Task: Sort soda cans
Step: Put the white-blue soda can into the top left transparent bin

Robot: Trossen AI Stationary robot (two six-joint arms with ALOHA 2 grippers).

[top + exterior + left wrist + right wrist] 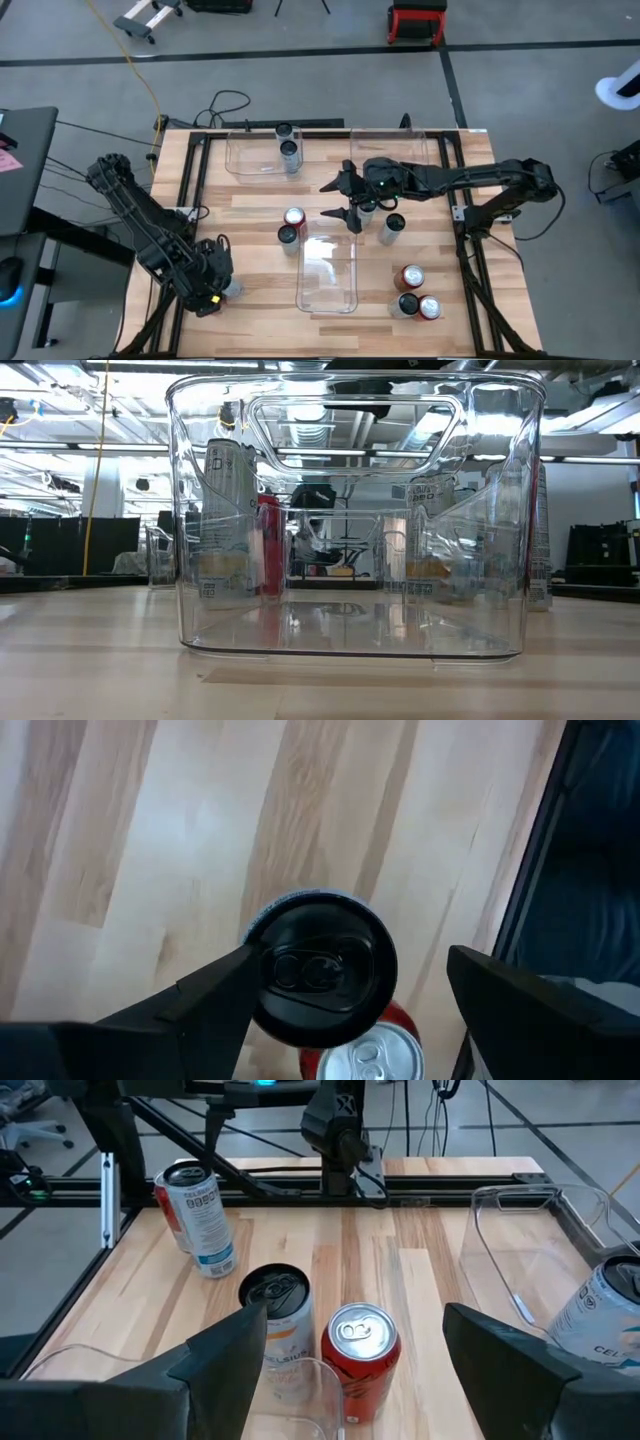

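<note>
Meanwhile, mid-sort: soda cans (pixel 409 277) stand scattered on the counter (pixel 250 210), two already in a far clear bin (pixel 245 155) | left gripper (pixel 222 290), jaws open, poised over a dark-topped can (pixel 322 968) at the near corner; apparently lining up a grasp | right gripper (pixel 338 197), jaws open, empty, facing the red can (pixel 360 1348) at mid-counter

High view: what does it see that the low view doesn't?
Only the high view shows both arms: the left gripper open over a can at the picture's lower left, the right gripper open over the table's middle, plus three cans at the lower right. Only the low view shows the room's ceiling. Both show the middle clear bin and a red can behind it.
</note>
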